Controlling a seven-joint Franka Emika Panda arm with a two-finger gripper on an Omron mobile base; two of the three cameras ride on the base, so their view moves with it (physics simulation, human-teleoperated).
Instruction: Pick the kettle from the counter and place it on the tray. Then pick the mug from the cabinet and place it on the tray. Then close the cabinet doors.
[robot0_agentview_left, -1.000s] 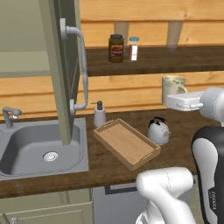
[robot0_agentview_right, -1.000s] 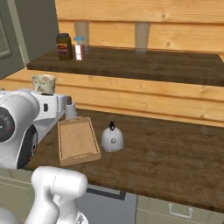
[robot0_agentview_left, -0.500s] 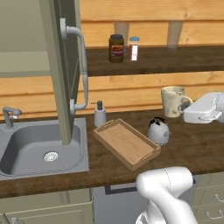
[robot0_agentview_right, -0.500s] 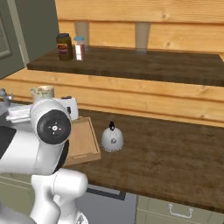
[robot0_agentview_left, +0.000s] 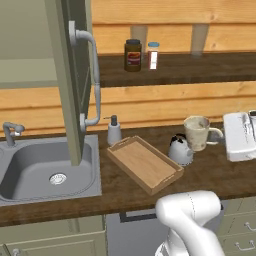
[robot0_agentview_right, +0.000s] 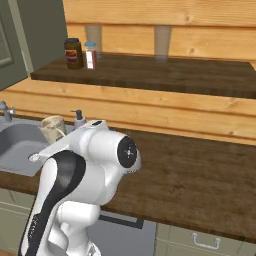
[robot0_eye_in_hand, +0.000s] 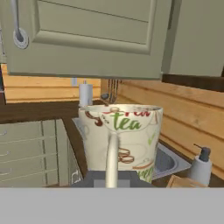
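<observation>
A: Light is even and bright, rendered; soft shadows under the shelf (robot0_agentview_left: 200, 67) and beside the tray (robot0_agentview_left: 144, 164).

B: No glare. The mug (robot0_eye_in_hand: 120, 140) looks blurry up close; its lettering smears.

Brown jar (robot0_agentview_left: 132, 55) + small white bottle w/ blue cap (robot0_agentview_left: 153, 55) side by side on dark shelf (robot0_agentview_left: 200, 67). Soap dispenser (robot0_agentview_left: 114, 131) on counter (robot0_agentview_left: 125, 187) btw. sink (robot0_agentview_left: 30, 167) & tray; faucet (robot0_agentview_left: 11, 132) at sink's far left.
</observation>
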